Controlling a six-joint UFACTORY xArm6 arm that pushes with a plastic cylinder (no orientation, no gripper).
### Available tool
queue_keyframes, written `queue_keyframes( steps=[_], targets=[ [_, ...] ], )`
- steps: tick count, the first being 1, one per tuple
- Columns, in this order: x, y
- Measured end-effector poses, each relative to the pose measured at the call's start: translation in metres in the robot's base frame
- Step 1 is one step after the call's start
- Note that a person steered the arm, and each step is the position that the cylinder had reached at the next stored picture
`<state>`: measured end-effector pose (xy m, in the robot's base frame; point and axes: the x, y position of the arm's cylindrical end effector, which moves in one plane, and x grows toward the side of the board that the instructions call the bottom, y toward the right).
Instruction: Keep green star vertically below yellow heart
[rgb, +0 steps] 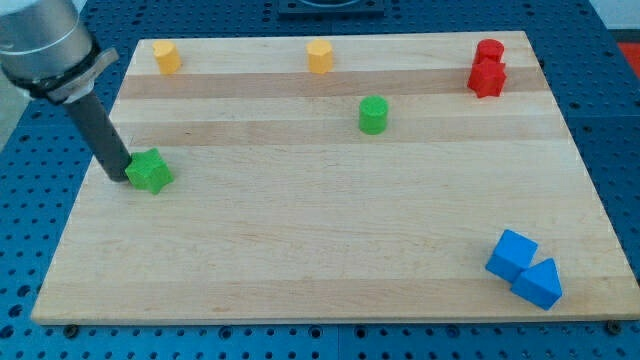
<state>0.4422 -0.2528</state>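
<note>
The green star (150, 172) lies on the wooden board (320, 250) near its left edge. My tip (117, 178) touches the star's left side, and the dark rod rises from it toward the view's top left. A yellow block that looks like the heart (166, 56) sits at the board's top left, almost straight above the star and slightly to its right. A second yellow block, seemingly a hexagon (319, 56), sits at the top middle.
A green cylinder (373, 114) stands right of centre in the upper half. Two red blocks (488, 70) touch at the top right. A blue cube (511, 254) and a blue triangle (539, 284) touch at the bottom right.
</note>
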Motion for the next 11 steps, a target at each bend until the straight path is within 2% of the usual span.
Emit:
queue_keyframes(
  steps=[1, 2, 3, 4, 5, 6, 9, 11],
  targets=[
    [-0.021, 0.0],
    [0.013, -0.01],
    [0.078, -0.014],
    [0.112, 0.009],
    [0.097, 0.052],
    [0.088, 0.048],
    [-0.024, 0.039],
    [-0.029, 0.039]
  ],
)
